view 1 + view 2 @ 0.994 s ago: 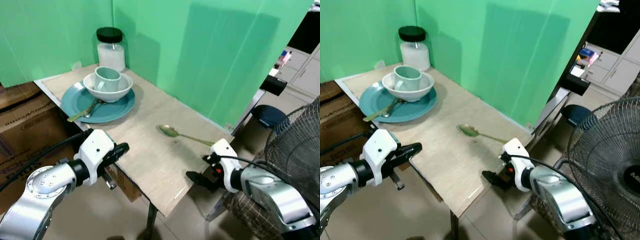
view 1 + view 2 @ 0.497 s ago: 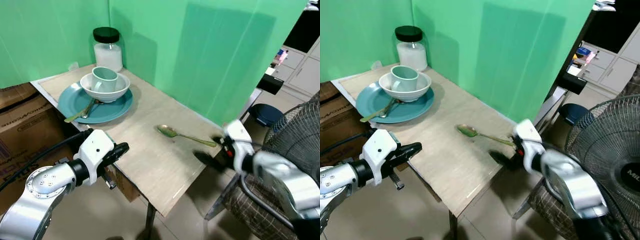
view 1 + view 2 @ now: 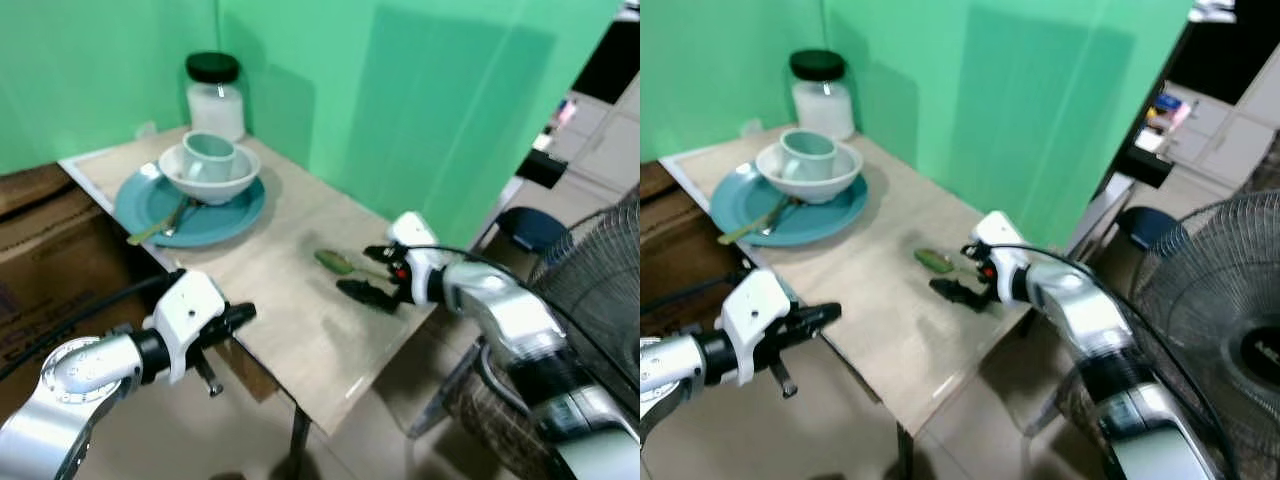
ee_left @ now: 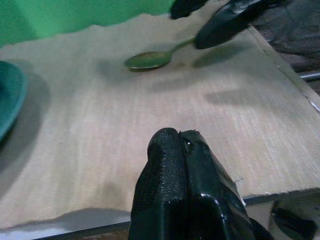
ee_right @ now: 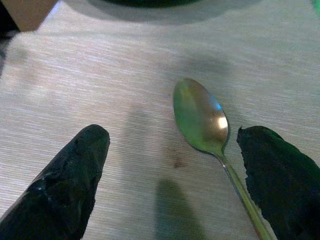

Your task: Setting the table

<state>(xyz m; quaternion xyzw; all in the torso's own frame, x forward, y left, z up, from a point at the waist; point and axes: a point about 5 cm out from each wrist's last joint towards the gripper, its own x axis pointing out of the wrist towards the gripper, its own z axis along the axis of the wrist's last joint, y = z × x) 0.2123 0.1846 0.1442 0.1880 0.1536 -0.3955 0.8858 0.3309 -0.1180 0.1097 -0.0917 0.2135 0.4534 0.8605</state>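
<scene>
On the wooden table (image 3: 300, 300), the spoon (image 5: 201, 117) lies flat near the green backdrop, and the right gripper (image 3: 372, 272) hangs low over its handle with fingers spread wide, one on each side. At the table's near edge the left gripper (image 4: 182, 192) hovers with its fingers pressed together, empty. Farther back, a teal plate (image 3: 232, 212) carries a white bowl (image 3: 212, 184) holding a cup (image 3: 207, 153), beside a black-lidded jar (image 3: 214, 95).
</scene>
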